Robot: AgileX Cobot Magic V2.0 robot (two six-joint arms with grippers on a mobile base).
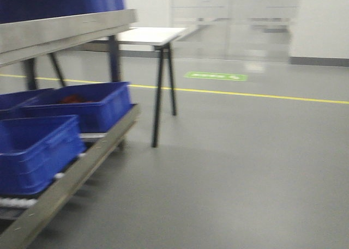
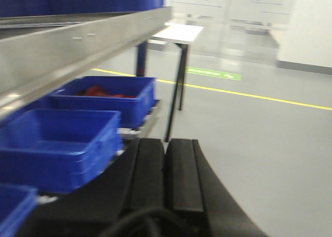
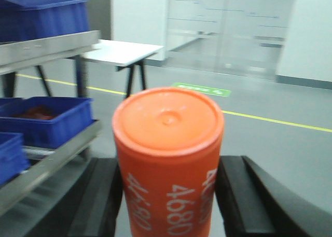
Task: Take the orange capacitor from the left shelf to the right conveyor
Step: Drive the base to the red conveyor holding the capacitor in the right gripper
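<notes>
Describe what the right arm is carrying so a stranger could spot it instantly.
Right of the steel shelf with its blue bins, look between the black fingers of the right pincer. There stands the orange capacitor: the only bright-orange cylinder, flat-topped, with white 4680 down its side.

White "4680" is running down the side of the orange capacitor (image 3: pixel 168 159), at least twice. Beyond it, a green floor marking (image 3: pixel 202 89) is showing lettering too blurred to read.

left shelf (image 1: pixel 65 28) | steel rails | lower level carries blue bins (image 1: pixel 32 151) in a row | far bin holds red items (image 1: pixel 71 99)
</notes>
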